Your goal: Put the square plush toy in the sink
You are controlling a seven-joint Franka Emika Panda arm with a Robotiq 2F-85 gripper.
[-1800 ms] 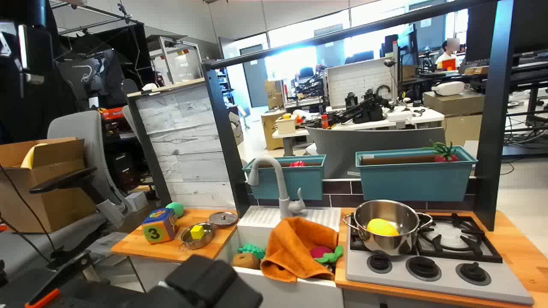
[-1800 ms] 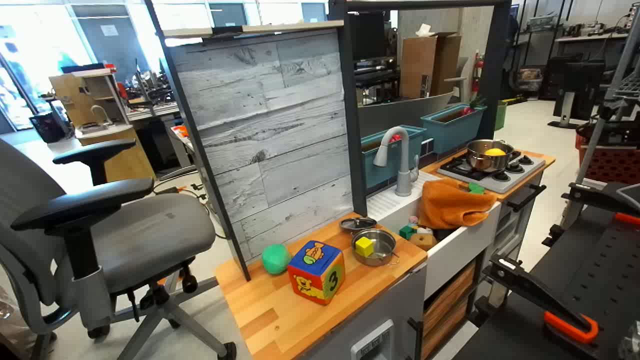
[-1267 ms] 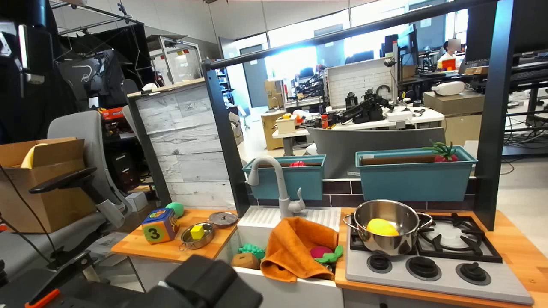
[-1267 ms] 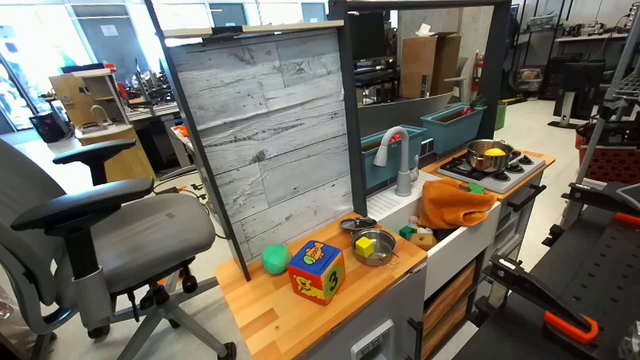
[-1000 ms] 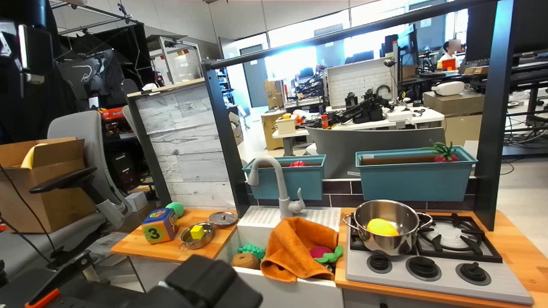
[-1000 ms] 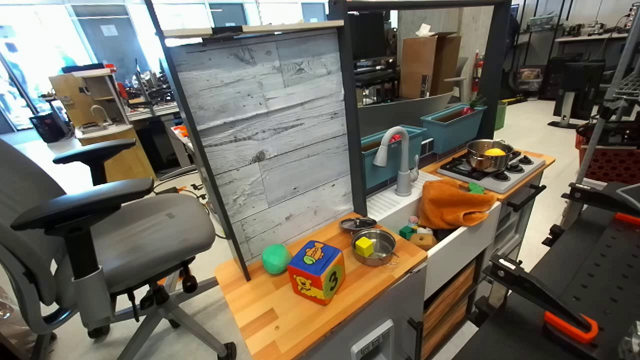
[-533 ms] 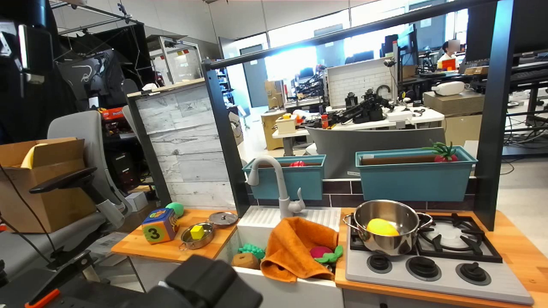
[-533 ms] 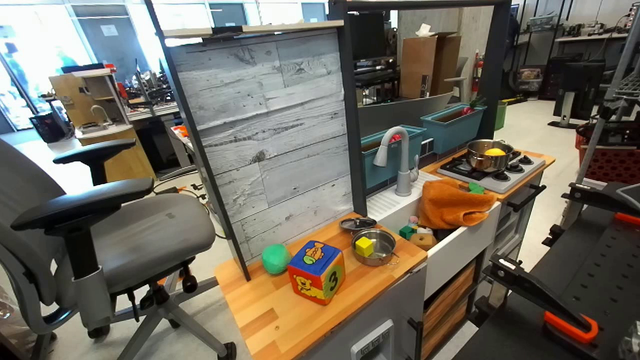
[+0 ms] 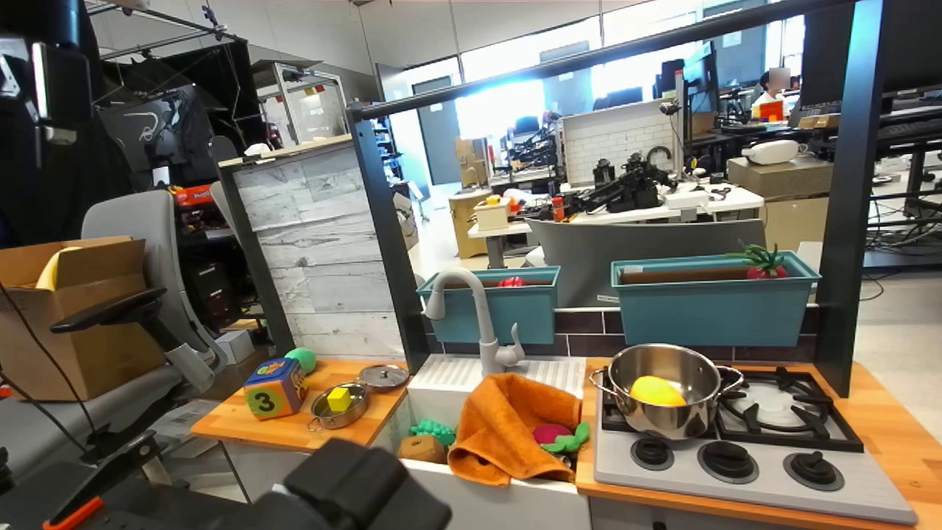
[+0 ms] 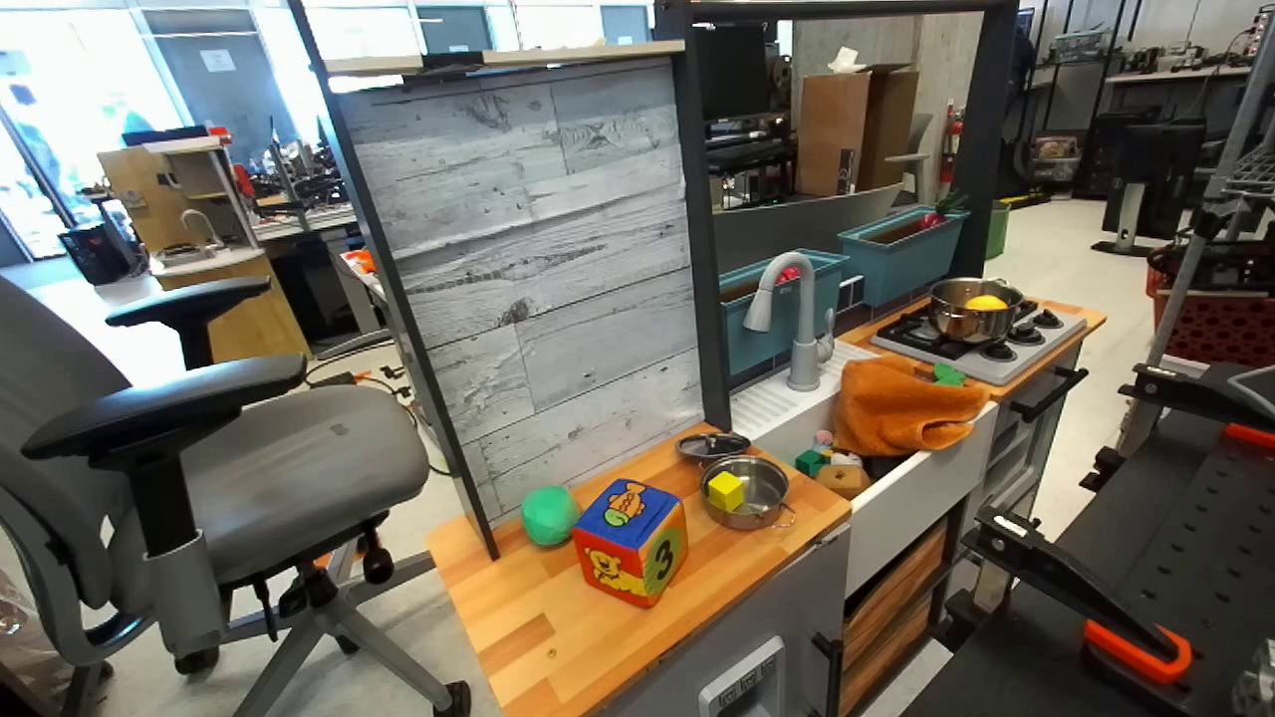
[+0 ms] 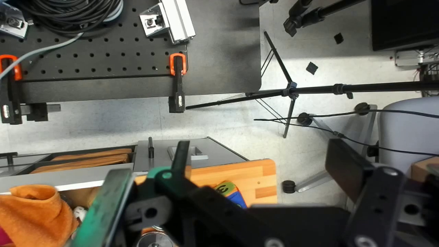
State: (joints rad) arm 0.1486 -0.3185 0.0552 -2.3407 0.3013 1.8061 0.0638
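Plush cube (image 10: 631,544): bear side (image 10: 610,572) in exterior view only

You see, in both exterior views, a green ball (image 10: 550,516) on the desk (image 10: 598,649) at left and a silver pot (image 9: 666,421) at right.

The gripper (image 11: 257,156) stands with jaws spread wide apart.

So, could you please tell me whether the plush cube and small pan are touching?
Apart: an exterior view shows a strip of wooden worktop between the plush cube and the small pan.
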